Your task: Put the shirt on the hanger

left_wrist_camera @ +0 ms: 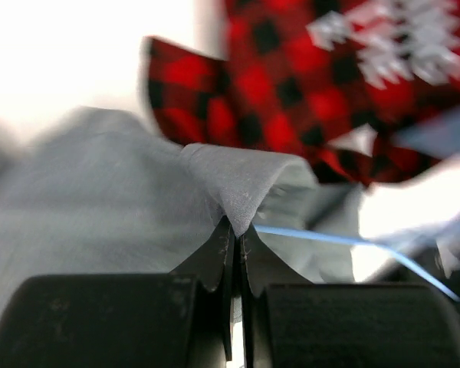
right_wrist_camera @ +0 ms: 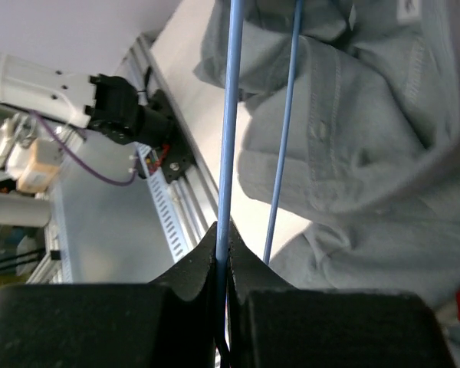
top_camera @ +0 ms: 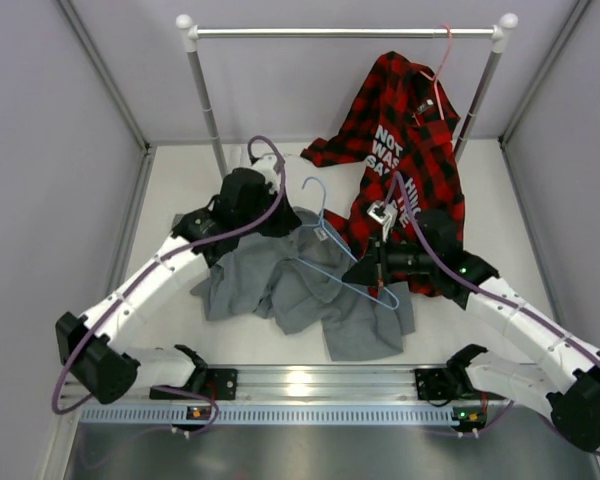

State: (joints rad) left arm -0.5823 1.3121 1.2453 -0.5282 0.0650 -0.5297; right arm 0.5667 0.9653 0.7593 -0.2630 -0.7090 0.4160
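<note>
On the table's middle, shirt point(top_camera: 280, 285) crumpled, hanger point(top_camera: 347, 283) lying across it, left gripper point(left_wrist_camera: 236, 230) pinching a shirt fold, right gripper point(right_wrist_camera: 223, 241) clamped on hanger wire, both grips clear only in wrist views, plaid shirt point(top_camera: 405, 140) hanging from rail point(top_camera: 345, 32) in top view.

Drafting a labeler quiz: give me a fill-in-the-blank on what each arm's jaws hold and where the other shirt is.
1. The left jaws are shut on a fold of the ____ shirt.
2. The right jaws are shut on the ____ wire hanger.
3. The plaid shirt hangs from the rail on a thin hanger coloured ____.
Missing words: grey; blue; pink.
</note>
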